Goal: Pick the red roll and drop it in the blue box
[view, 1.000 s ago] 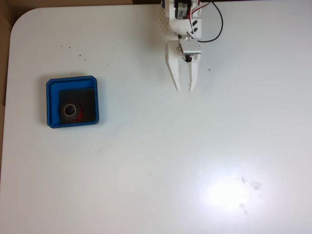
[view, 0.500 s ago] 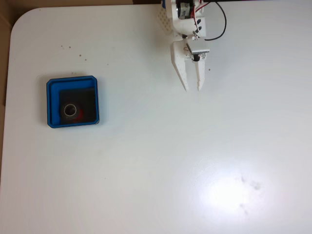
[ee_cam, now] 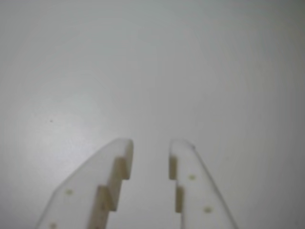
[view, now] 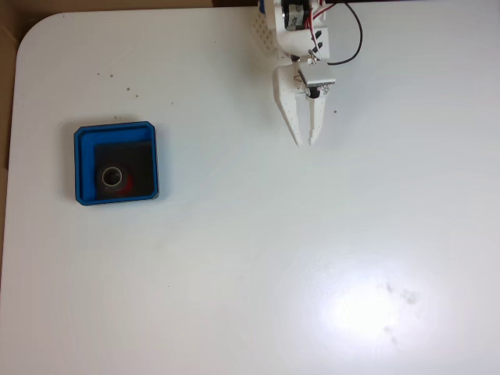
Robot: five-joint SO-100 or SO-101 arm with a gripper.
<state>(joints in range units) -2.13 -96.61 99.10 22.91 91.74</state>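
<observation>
Jaws nearly together, a narrow gap left between the tips, nothing held. Narrower than half a second back in the fixed view, when the two fingers stood clearly apart; narrower again than a second back. Gripper (view: 305,141) pointing down-frame over bare white table (view: 312,258), near the top edge, shifted a little to the right of where it hung a second ago and unchanged in place since the half-second frame. In the wrist view, gripper (ee_cam: 150,145) with pale stepped fingers (ee_cam: 114,174) rising from the bottom edge, a slim strip of table (ee_cam: 152,71) showing between them.

Arm cut off by the top edge of the fixed view, only the white wrist, a black cable (view: 355,39) and red wires visible. Whether the fingertips touch the table cannot be told.

Well off to the left, the blue box (view: 80,168), unmoved across all three frames. Inside it, on the black floor toward the lower left, the red roll (view: 114,177), standing on end: grey ring and pale core plain, red side barely a smear at its right.
</observation>
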